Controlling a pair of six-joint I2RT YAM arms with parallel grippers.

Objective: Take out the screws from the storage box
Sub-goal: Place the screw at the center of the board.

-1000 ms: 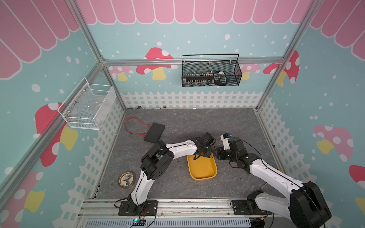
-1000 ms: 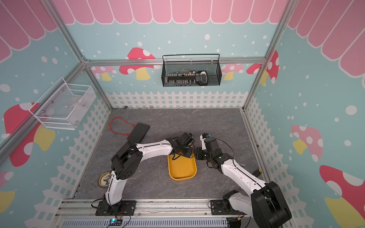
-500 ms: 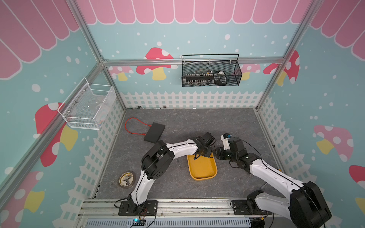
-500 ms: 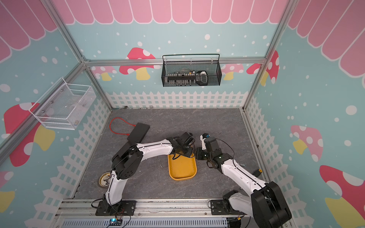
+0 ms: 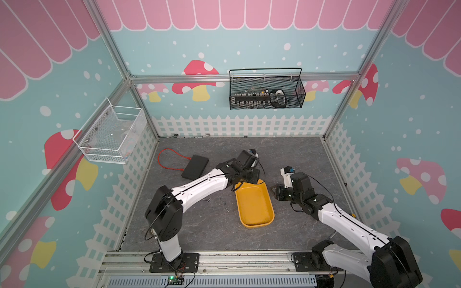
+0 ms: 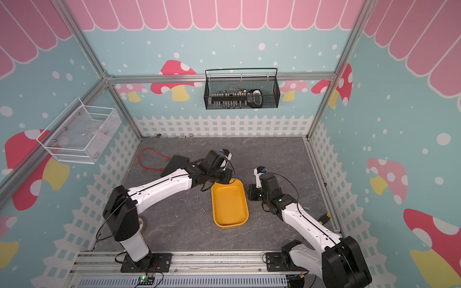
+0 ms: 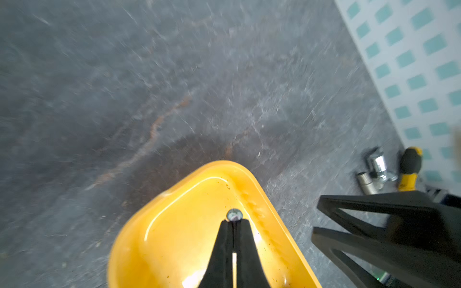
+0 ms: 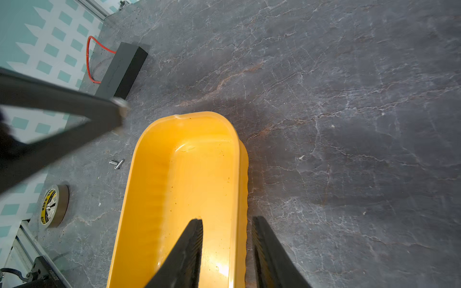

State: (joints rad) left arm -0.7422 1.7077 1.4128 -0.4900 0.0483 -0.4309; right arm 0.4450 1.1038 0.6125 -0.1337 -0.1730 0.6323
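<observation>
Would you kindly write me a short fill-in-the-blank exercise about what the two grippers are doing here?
The left gripper is shut on a tiny ____. Both fingers of the right gripper are ____ the storage box. Loose screws lie on the table between the box and the ____ arm.
Missing: screw; outside; left.
</observation>
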